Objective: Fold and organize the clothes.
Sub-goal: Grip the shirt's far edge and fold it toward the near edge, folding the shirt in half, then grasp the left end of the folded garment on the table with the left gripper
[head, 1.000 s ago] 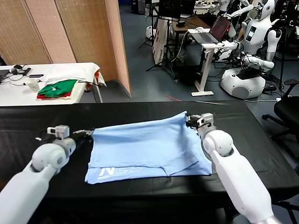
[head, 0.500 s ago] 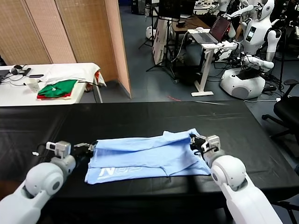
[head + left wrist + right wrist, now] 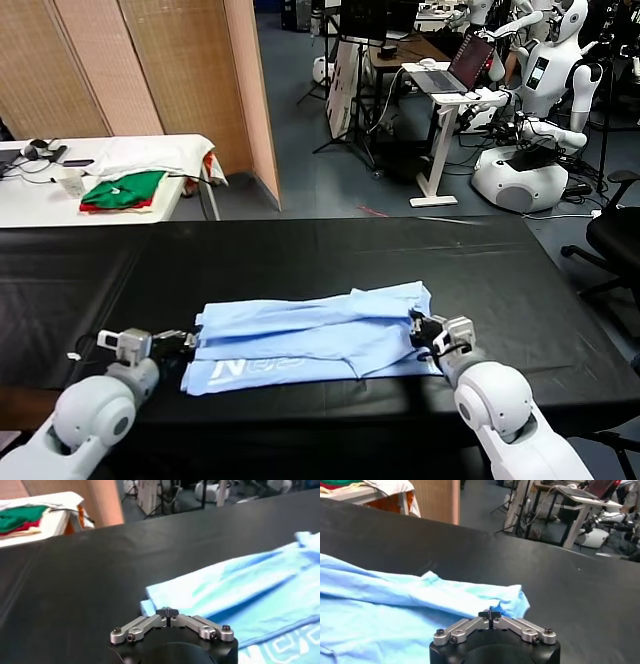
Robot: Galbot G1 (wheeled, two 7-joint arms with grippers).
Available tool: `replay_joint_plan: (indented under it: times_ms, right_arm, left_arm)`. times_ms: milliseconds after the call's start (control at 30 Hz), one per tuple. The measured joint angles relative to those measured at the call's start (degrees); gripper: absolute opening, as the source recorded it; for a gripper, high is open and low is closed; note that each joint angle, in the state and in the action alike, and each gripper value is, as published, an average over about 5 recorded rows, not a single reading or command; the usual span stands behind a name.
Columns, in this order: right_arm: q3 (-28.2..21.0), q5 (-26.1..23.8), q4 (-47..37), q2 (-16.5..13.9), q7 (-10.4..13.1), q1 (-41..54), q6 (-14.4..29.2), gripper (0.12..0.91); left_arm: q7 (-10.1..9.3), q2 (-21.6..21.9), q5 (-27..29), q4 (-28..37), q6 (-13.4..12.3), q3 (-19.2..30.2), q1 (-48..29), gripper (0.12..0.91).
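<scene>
Now your left gripper [image 3: 188, 342] at nine o'clock and right gripper [image 3: 420, 331] at three pinch the pale sky-blue cotton T-shirt [image 3: 310, 335], folding its far edge toward you.

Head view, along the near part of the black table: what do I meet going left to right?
left gripper → white lettering → pale blue T-shirt → right gripper
</scene>
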Motion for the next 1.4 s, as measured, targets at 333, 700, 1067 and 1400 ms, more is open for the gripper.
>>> replay_joint_plan:
  times_ms: [333, 700, 1067, 1400]
  right_arm:
    - [1.55, 0.32, 1.46, -0.94, -0.75, -2.13, 0.00, 0.141]
    - [1.15, 0.44, 1.51, -1.30, -3.51, -2.98, 0.00, 0.163]
    - [4.60, 5.64, 3.96, -1.50, -5.87, -2.20, 0.03, 0.754]
    - [2.97, 5.13, -4.05, 2.37, -1.79, 5.00, 5.22, 0.907]
  left_arm:
    - [-1.14, -0.54, 0.65, -2.18, 0.05, -1.37, 1.88, 0.146]
    - [-1.11, -1.83, 3.64, -6.11, 0.95, -3.53, 6.74, 0.146]
    - [-0.93, -5.07, 6.12, -9.59, 1.45, -6.09, 10.50, 0.537]
    - [-2.15, -7.23, 0.14, -8.46, 0.31, -7.07, 5.22, 0.903]
